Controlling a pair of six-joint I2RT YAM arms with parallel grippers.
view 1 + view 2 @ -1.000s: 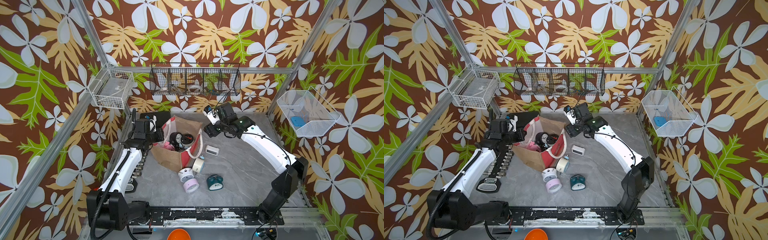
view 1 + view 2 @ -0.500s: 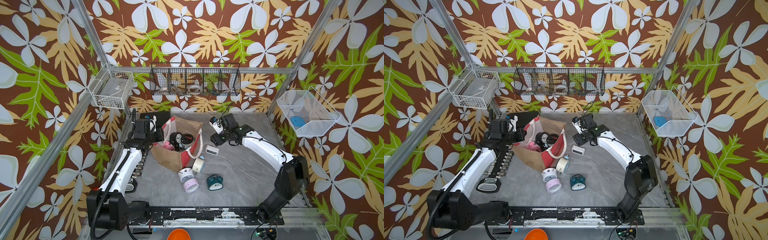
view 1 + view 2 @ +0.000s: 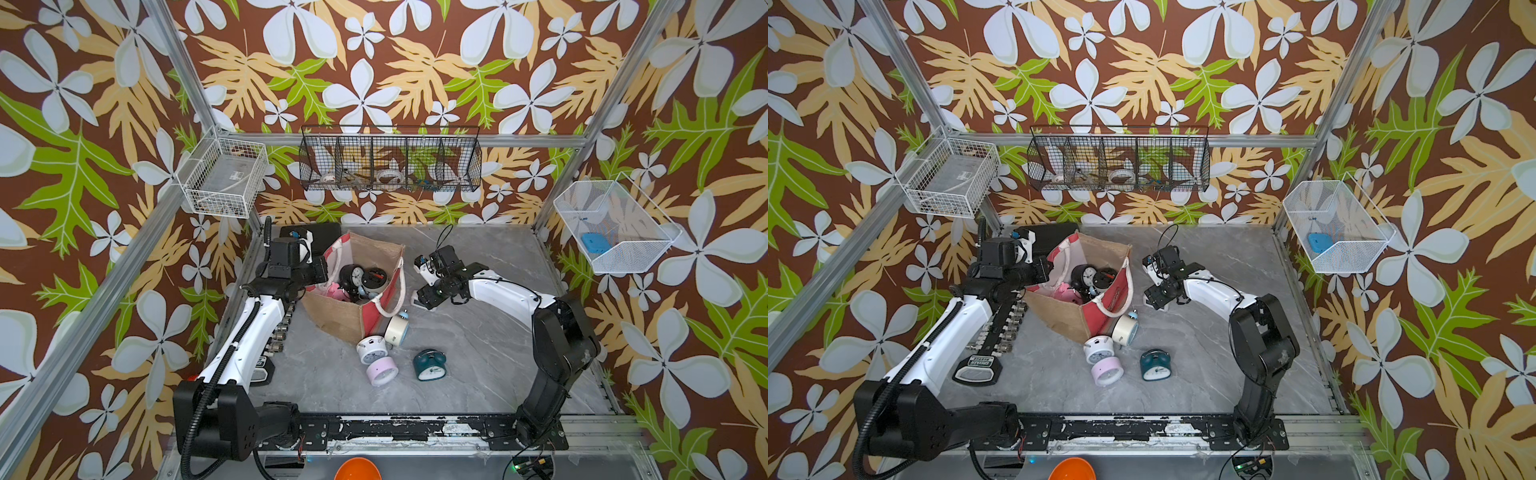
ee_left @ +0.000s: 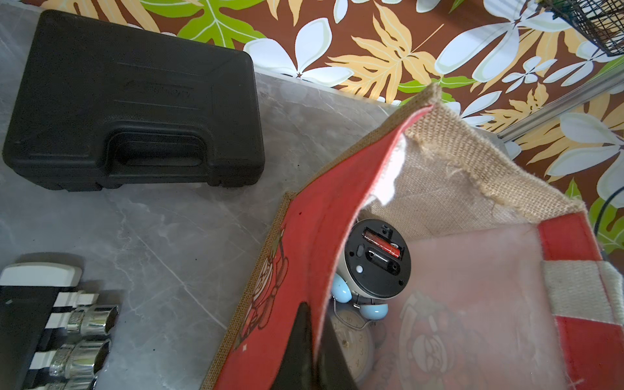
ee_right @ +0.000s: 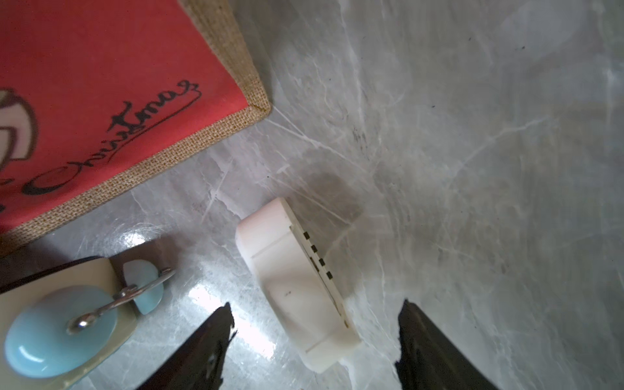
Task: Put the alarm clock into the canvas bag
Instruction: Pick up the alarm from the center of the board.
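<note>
We have the right gripper (image 5: 315, 305) wide open, low over the table (image 5: 472, 169). Its fingers flank the white alarm clock (image 5: 293, 283) without touching it. Clock rests on the table between them, long axis along the fingers, far end toward the canvas bag (image 5: 118, 84) corner, apart from it. Left gripper (image 4: 314, 337) is clamped on the bag's red rim.

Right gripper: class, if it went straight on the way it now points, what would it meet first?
Most likely the white rectangular alarm clock, lying on the table ahead between the right gripper's open fingers; depth is unclear.
</note>
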